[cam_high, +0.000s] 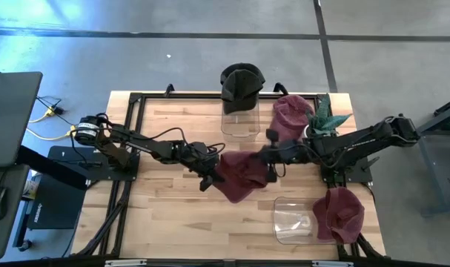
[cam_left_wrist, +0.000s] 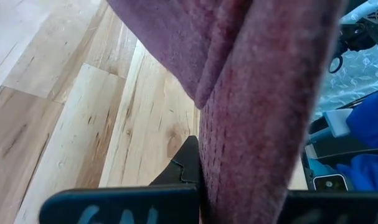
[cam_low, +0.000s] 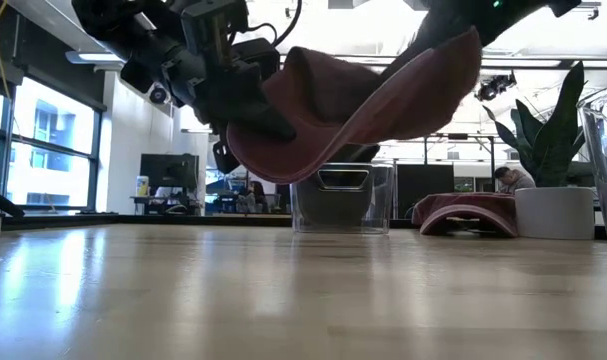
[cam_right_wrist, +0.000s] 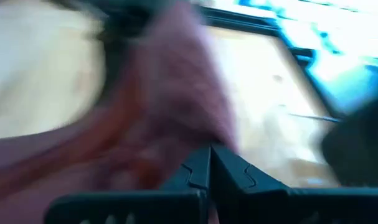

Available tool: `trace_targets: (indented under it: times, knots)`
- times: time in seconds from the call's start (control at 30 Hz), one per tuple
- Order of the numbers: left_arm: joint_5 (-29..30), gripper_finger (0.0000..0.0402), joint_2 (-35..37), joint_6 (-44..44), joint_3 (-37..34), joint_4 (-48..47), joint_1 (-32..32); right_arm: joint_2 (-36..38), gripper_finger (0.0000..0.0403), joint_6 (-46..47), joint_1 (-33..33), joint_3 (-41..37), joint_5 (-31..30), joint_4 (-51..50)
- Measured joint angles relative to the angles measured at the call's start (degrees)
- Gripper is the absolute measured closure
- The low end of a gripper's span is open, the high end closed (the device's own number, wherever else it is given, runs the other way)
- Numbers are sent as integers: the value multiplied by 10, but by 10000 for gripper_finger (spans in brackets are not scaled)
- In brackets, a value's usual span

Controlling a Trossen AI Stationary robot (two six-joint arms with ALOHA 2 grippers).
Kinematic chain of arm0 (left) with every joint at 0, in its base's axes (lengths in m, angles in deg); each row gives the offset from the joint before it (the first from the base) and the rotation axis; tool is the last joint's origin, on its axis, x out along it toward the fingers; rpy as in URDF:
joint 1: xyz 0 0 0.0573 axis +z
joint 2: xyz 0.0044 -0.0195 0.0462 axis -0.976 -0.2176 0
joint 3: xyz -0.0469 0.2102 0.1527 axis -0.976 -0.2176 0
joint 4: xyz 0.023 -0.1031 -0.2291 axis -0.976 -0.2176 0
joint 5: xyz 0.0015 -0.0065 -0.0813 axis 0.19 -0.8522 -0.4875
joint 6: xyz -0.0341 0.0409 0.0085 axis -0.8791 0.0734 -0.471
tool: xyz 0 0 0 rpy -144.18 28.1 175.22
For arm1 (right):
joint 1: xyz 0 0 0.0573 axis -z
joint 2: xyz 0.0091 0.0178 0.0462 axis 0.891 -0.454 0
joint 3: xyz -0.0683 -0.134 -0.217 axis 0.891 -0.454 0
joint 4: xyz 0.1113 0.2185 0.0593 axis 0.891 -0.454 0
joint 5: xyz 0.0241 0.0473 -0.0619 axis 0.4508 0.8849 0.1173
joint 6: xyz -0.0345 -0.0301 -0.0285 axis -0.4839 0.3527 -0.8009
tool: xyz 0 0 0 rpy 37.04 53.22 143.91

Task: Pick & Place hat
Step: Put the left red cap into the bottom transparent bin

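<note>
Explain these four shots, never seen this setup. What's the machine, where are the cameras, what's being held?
It is a two-armed robot at a pale wooden table. One picture looks straight down, one looks level across the tabletop, and two come from cameras on the wrists.

The left gripper and right gripper are both shut on one maroon fabric cap, which the low view shows stretched between them, clear of the wood.

Also on the table: a black cap sitting on a clear plastic stand at the far edge, a second maroon cap beside it, a green potted plant, and a third maroon cap next to another clear stand at the near right.
</note>
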Motion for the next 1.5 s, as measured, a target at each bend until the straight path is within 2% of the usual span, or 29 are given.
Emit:
trace_targets:
  times: [0.1, 0.23, 0.37, 0.53, 0.83, 0.97, 1.07, 1.27, 1.5]
  knots:
    - [0, 401, 0, 0, 0, 7, 0, 0, 402, -1, 7, 0, -38, 1]
    - [0, 401, 0, 0, 0, 20, 0, 0, 399, -31, 0, 0, 10, 6]
    - [4, 401, 0, 0, 0, 21, 0, 2, 402, -47, -19, 0, 23, 41]
    - [15, 401, 0, 8, 0, 45, 0, 2, 401, -14, -18, 0, 103, 82]
    - [0, 401, -1, 33, 0, 75, -7, -56, 402, 9, 21, 0, 59, 127]
    - [-1, 401, -1, 51, 8, 72, -11, -92, 401, 9, 40, 0, 90, 163]
    - [18, 401, -1, 57, 20, 37, -12, -98, 402, 9, 49, 0, 117, 148]
    - [82, 401, -1, 57, 36, -32, -12, -42, 399, 19, 36, -1, 121, 118]
    - [153, 401, -1, 92, 43, -44, -12, 66, 396, 101, 31, 3, 122, 21]
